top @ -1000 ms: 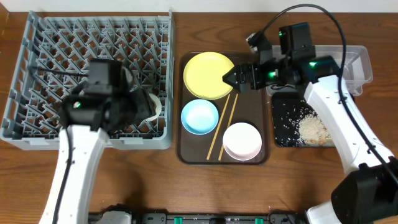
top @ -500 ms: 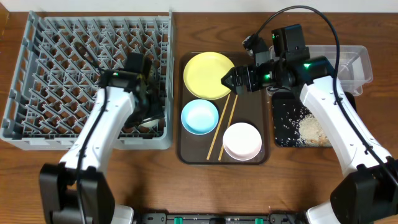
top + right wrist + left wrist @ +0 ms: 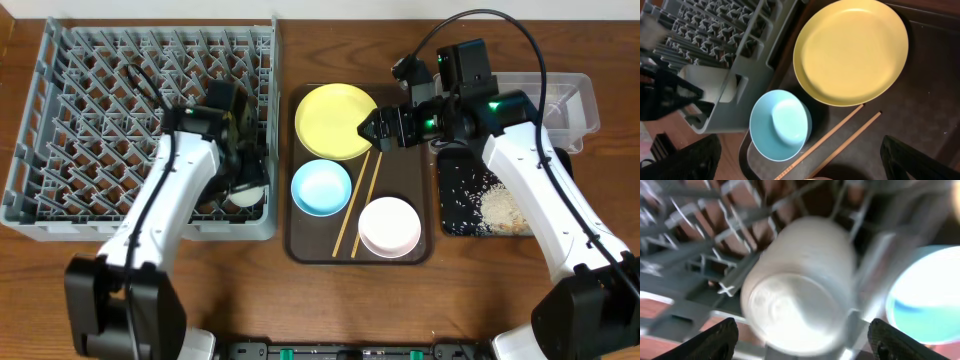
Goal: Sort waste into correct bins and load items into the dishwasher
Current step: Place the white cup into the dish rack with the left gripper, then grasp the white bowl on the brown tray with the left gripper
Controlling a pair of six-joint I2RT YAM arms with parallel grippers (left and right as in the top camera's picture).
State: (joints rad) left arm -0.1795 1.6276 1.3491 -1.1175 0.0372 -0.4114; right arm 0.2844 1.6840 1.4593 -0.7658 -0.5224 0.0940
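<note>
The small cream cup (image 3: 800, 285) stands upside down among the pegs at the front right corner of the grey dishwasher rack (image 3: 100, 100). My left gripper (image 3: 802, 345) hovers over it, open, with space between both fingers and the cup. From overhead the cup (image 3: 247, 192) shows just past the left gripper (image 3: 244, 172). My right gripper (image 3: 372, 128) hangs open and empty over the chopsticks (image 3: 360, 205), beside the yellow plate (image 3: 335, 120). The blue bowl (image 3: 321, 187) and white bowl (image 3: 390, 227) sit on the brown tray. Rice scraps (image 3: 500, 205) lie in the black tray (image 3: 452, 220).
The brown serving tray (image 3: 405, 175) sits between the rack and the bins. A clear tub (image 3: 575, 100) stands at the back right, partly hidden by my right arm. The right wrist view shows the plate (image 3: 850, 50), blue bowl (image 3: 780, 125) and rack corner (image 3: 740, 60).
My left arm came down over the rack's front right corner, and its jaws have widened, leaving the cream cup standing free in the rack. The right arm has hardly moved.
</note>
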